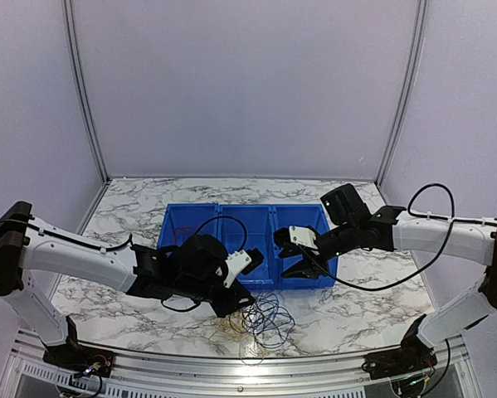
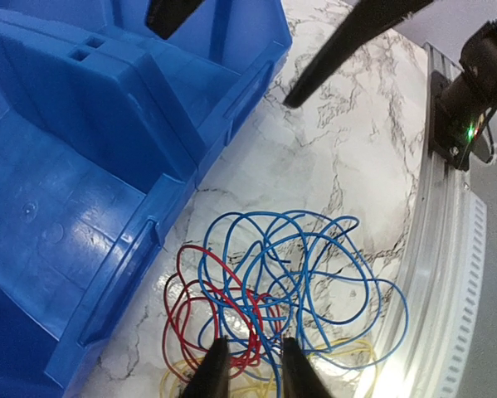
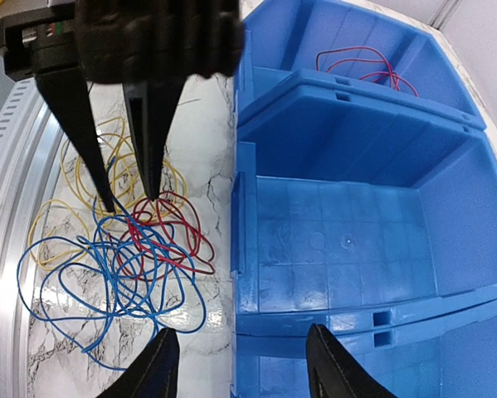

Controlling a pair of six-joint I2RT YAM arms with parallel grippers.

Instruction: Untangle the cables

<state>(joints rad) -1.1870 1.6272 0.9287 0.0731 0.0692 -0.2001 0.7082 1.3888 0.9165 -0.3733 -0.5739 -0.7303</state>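
Cables (image 2: pixel 260 286), thin bendy wires in red, blue and yellow, lie in a messy heap on the white marble-look worktop (image 2: pixel 348 157), just beside the blue plastic bin (image 2: pixel 107 124). They look very light, soft and floppy, so pulling one may drag the rest. Best to pinch one loop at the heap's edge. The left claw (image 2: pixel 252 369) stands over the heap, fingers a little apart around blue wire. The right claw (image 3: pixel 241 361) is half open and empty. I see no words to read.
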